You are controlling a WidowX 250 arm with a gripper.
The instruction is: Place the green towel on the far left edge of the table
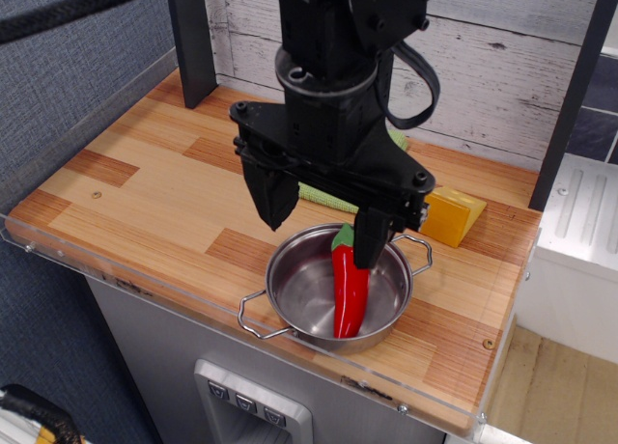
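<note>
The green towel (321, 198) lies on the wooden table (164, 179) behind the steel pot. The arm hides most of it; only a strip at its front edge and a corner at the back right show. My black gripper (321, 239) hangs over the towel's front edge and the pot's far rim. It is open wide and empty, with one finger (270, 198) left of the pot and the other (371, 239) over the pot. I cannot tell whether the fingers touch the towel.
A steel pot (290, 290) with two handles stands at the front of the table and holds a red chili pepper (350, 290). A yellow wedge (454, 217) lies to the right. A dark post (193, 43) stands at the back left. A clear acrylic rim (145, 282) edges the table.
</note>
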